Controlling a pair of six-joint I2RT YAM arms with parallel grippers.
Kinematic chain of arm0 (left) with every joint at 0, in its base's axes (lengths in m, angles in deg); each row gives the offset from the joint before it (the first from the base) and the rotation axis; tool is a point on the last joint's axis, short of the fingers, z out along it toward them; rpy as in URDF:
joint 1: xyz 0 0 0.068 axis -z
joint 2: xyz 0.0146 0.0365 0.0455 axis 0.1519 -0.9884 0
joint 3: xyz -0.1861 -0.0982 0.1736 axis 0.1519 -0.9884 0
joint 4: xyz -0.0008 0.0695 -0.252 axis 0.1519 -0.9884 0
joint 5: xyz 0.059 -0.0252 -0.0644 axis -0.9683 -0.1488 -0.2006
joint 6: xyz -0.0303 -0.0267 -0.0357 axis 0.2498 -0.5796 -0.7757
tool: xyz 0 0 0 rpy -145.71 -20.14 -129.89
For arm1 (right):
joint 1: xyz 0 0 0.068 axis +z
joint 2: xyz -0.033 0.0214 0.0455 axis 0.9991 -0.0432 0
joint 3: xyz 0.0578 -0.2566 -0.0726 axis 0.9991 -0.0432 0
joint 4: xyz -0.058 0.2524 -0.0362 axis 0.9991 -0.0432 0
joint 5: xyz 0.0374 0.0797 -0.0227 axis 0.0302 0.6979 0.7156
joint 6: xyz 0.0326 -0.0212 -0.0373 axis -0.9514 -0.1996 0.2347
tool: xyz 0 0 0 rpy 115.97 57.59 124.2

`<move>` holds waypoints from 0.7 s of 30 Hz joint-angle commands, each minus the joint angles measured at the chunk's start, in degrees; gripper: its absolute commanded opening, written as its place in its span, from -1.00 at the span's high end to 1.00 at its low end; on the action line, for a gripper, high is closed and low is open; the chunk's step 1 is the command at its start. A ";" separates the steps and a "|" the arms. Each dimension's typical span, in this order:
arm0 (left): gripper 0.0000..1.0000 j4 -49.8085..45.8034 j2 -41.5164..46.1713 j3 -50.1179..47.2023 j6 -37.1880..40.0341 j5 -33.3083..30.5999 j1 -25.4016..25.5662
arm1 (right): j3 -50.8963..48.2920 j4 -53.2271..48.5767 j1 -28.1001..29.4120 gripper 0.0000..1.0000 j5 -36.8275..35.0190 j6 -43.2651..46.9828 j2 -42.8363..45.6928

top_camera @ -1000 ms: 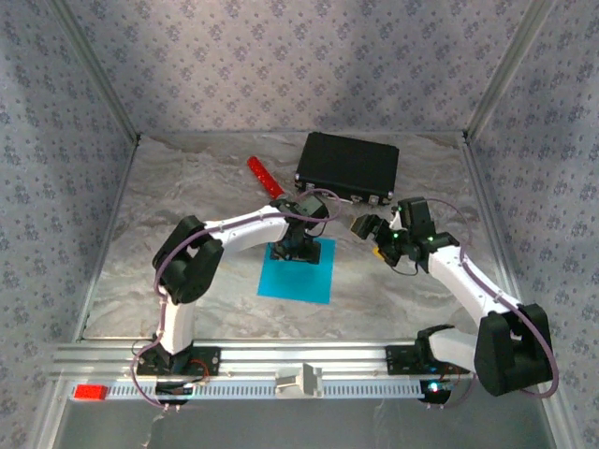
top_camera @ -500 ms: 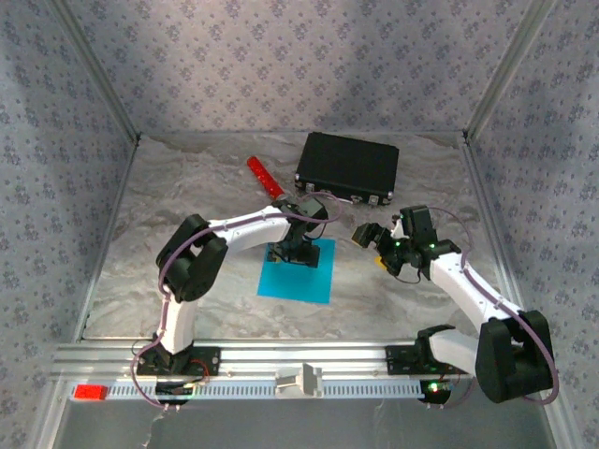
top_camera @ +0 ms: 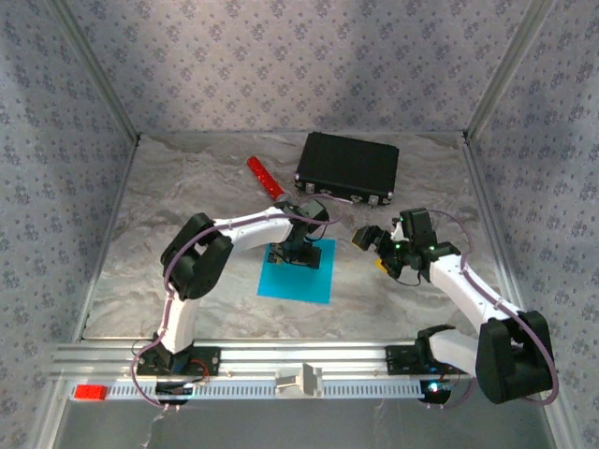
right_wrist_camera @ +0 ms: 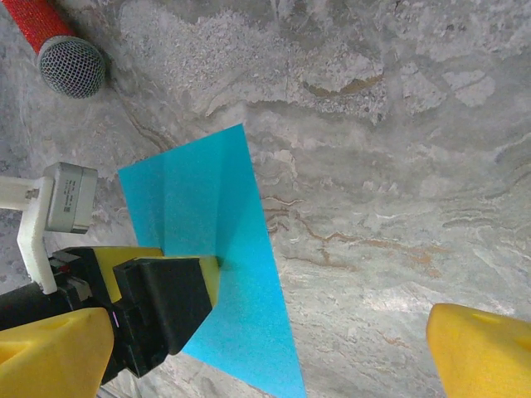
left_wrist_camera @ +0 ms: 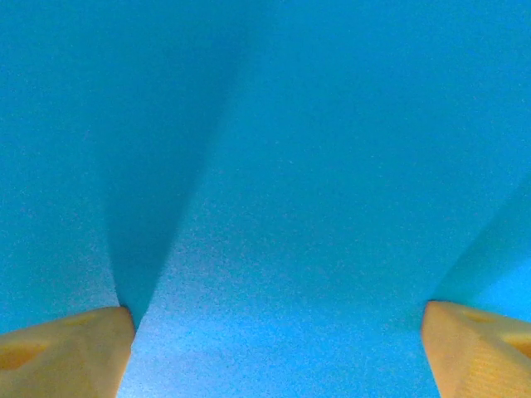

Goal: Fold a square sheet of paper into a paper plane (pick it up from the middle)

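Observation:
The square sheet of paper [top_camera: 296,278] lies flat on the marbled table, bright cyan-blue, in front of the black case. My left gripper [top_camera: 295,253] points straight down onto its far half. It is open, both yellow fingertips [left_wrist_camera: 66,352] resting wide apart on the sheet [left_wrist_camera: 290,166]. A faint crease or shadow runs up from the left fingertip. My right gripper [top_camera: 363,236] hangs open to the right of the sheet, above bare table. In the right wrist view the sheet [right_wrist_camera: 241,290] lies on the left, partly behind the left gripper's black body [right_wrist_camera: 158,307].
A black case [top_camera: 348,166] sits at the back, just beyond the paper. A red cylinder [top_camera: 265,177] with a mesh head [right_wrist_camera: 73,66] lies to its left. Metal frame rails border the table on all sides.
The left gripper's fingers have spread a little wider on the paper. The right gripper has opened slightly more and drifted a bit nearer the paper's right edge.

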 commanded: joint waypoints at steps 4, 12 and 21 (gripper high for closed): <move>-0.82 -0.43 -3.29 -2.02 -1.55 0.03 0.89 | -0.56 -0.52 -0.29 -0.98 -0.02 0.00 -0.30; -0.79 -0.08 -5.15 -2.41 -2.36 0.06 1.68 | -0.47 -0.54 -0.34 -0.98 -0.44 -0.34 -1.19; -0.73 0.32 -5.13 -2.06 -2.44 0.07 1.94 | -0.20 -0.89 -0.34 -0.98 -0.98 -0.46 -1.19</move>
